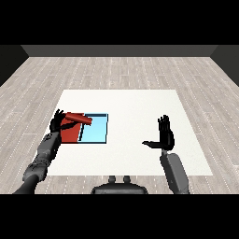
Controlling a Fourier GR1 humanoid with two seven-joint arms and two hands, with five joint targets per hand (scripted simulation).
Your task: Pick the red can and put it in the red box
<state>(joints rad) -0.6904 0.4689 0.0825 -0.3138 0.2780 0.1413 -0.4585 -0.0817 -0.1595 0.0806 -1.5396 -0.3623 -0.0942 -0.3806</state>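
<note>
Two trays touch near tabletop (135, 154) left edge | my left hand (58, 122) fingers curl round red can (79, 119), tilted above red tray (70, 134), overhanging blue tray (95, 133) | right hand (164, 135) fingers spread over bare tabletop | no readable label

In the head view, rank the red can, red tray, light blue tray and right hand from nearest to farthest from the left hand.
1. Red can: held in the left hand, lying tilted above the trays.
2. Red tray: directly beside and beneath that hand, at the table's left.
3. Light blue tray: next to the red tray, on its right side.
4. Right hand: far across the table, open, holding nothing.
</note>
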